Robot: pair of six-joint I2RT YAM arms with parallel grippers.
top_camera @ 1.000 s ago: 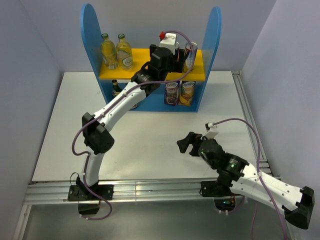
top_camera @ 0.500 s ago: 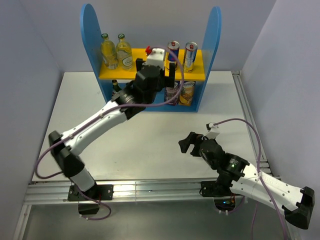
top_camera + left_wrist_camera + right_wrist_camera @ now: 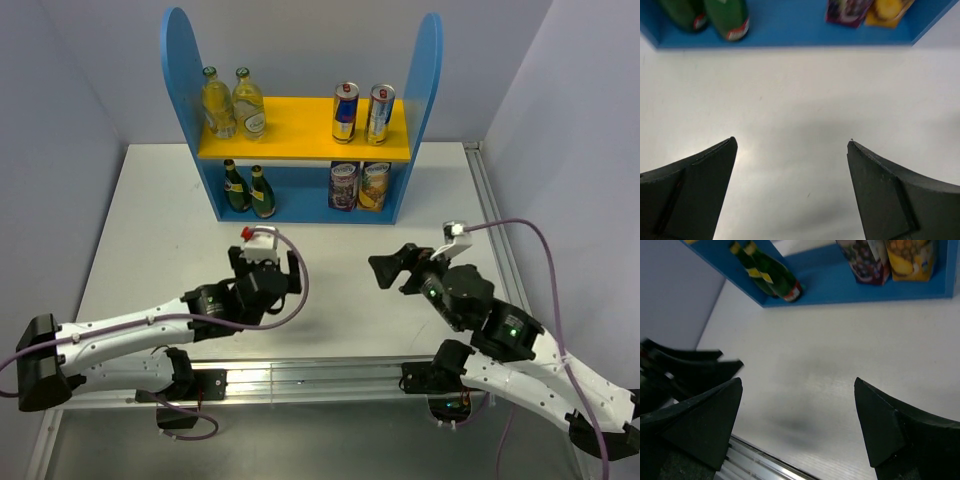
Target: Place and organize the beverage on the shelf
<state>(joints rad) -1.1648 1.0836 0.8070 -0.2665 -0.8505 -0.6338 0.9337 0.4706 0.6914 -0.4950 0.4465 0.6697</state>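
The shelf (image 3: 179, 60) stands at the back of the table. On its yellow upper board, two pale-yellow glass bottles (image 3: 218, 102) stand at the left and two blue-silver cans (image 3: 345, 112) at the right. Two dark green bottles (image 3: 237, 186) stand on the lower tier at the left; they also show in the left wrist view (image 3: 729, 18) and the right wrist view (image 3: 774, 276). My left gripper (image 3: 265, 264) is open and empty, well above the table in front of the shelf (image 3: 792, 142). My right gripper (image 3: 392, 268) is open and empty to its right (image 3: 798, 382).
A purple fruit-printed container (image 3: 344, 186) and a yellow one (image 3: 374, 186) stand on the lower tier at the right. The left gripper's fingers (image 3: 695, 365) show at the left of the right wrist view. A metal rail (image 3: 300, 378) runs along the table's near edge.
My left arm has drawn back from the upper board and down to well above the middle of the table, leaving both cans standing free. My right gripper has moved a little up and to the right.
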